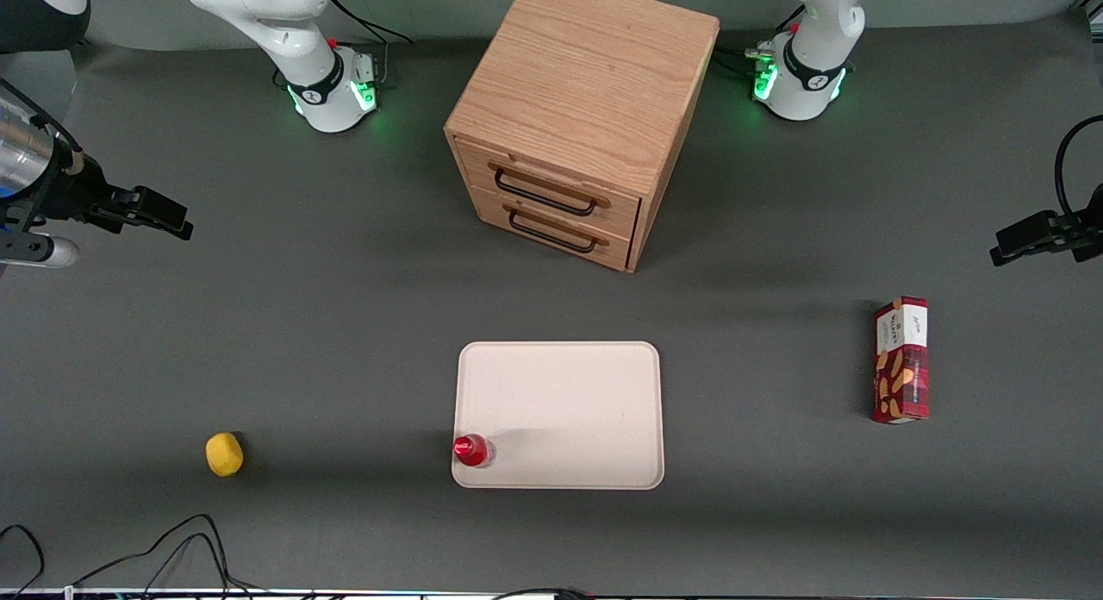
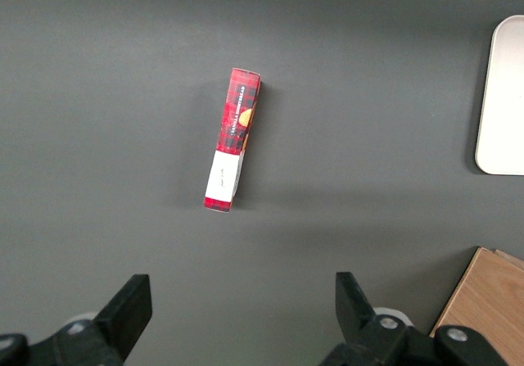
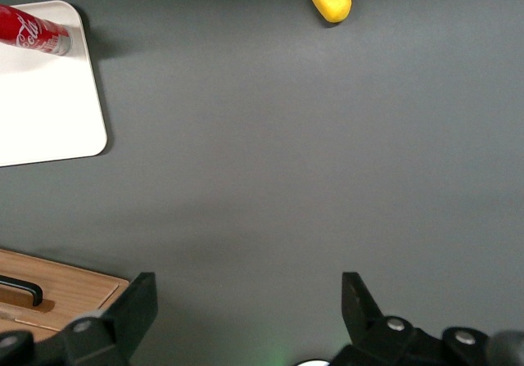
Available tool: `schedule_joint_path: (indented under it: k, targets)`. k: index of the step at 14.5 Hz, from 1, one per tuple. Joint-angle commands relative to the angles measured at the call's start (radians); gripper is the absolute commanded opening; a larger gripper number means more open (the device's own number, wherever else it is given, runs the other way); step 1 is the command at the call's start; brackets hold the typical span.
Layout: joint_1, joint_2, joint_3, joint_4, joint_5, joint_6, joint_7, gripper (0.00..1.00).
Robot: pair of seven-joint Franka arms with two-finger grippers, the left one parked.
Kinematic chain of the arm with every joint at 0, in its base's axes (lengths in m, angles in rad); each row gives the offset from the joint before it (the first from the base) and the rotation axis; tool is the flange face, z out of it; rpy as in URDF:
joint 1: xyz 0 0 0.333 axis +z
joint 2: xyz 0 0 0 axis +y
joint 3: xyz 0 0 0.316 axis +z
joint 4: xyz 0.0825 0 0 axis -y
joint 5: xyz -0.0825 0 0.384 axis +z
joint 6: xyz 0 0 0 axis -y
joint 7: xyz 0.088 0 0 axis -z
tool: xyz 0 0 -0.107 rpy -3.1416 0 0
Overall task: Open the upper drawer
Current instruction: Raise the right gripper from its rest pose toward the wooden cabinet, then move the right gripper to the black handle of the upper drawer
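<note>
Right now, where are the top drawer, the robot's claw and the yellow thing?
upper drawer (image 1: 545,190), front view, its black handle.
gripper (image 1: 159,212), front view, open fingertips.
yellow thing (image 1: 224,454), front view, its middle.

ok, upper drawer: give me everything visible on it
The upper drawer is the top one of two in the light-oak cabinet, with a wide, shallow wood-grain front. A black wire handle runs across a recessed cut-out in it. It looks shut, its front about flush with the lower drawer directly beneath. Nothing touches it. The gripper hangs open, well off toward the working arm's end of the table, clear of the handle.
</note>
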Motion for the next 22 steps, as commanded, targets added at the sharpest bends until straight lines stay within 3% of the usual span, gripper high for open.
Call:
schedule_joint_path:
  k: [1,5,7,9,15,19,22]
  targets:
    - [-0.002,-0.015,0.003,-0.017,-0.002,0.009,0.025,1.00]
    - [0.001,-0.003,0.004,-0.008,0.007,0.012,0.021,1.00]
    - [0.004,0.001,0.008,-0.003,0.108,0.015,0.007,1.00]
    - [0.021,0.011,0.014,0.014,0.154,0.015,0.005,1.00]
    - [0.317,0.037,0.020,0.046,0.154,0.049,-0.007,1.00]
    - [0.532,0.137,0.023,0.162,0.150,0.072,-0.004,1.00]
    - [0.642,0.200,0.023,0.225,0.145,0.073,-0.004,1.00]
